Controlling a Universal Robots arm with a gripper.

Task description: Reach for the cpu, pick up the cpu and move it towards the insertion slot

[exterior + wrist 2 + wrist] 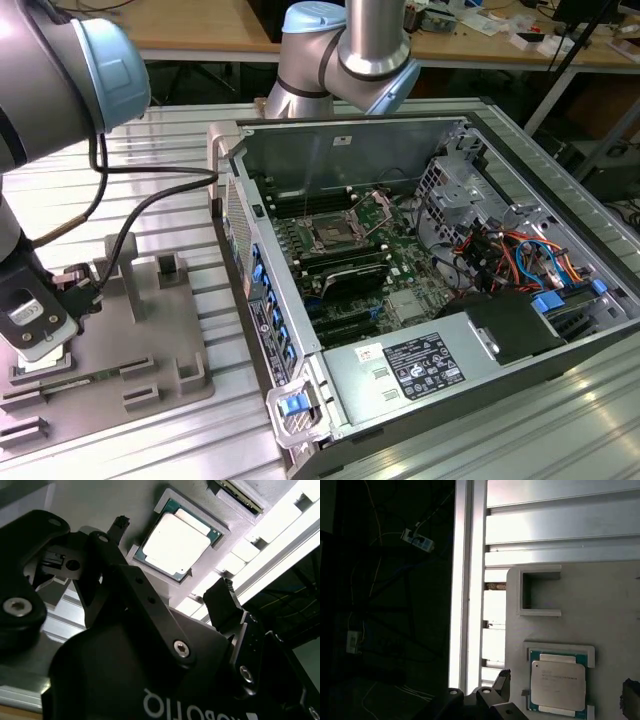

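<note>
Second wrist view shows the gripper (170, 555) spread wide over the cpu (176, 541), a light, rigid, fragile chip, judged best pinched by opposite edges.

Ribbed metal tabletop (560, 420), cluttered wooden desks (200, 25) behind

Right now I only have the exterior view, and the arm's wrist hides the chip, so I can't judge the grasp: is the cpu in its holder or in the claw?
Observer: In the first wrist view the cpu lies flat in the nest of its grey holder.
Operator: Is the claw shut on it?
Observer: No. In the second wrist view the claw is open, a fingertip off each side of the chip, neither touching it.
Operator: Which face is up?
Observer: The silvery lid, with the green rim around it.
</note>
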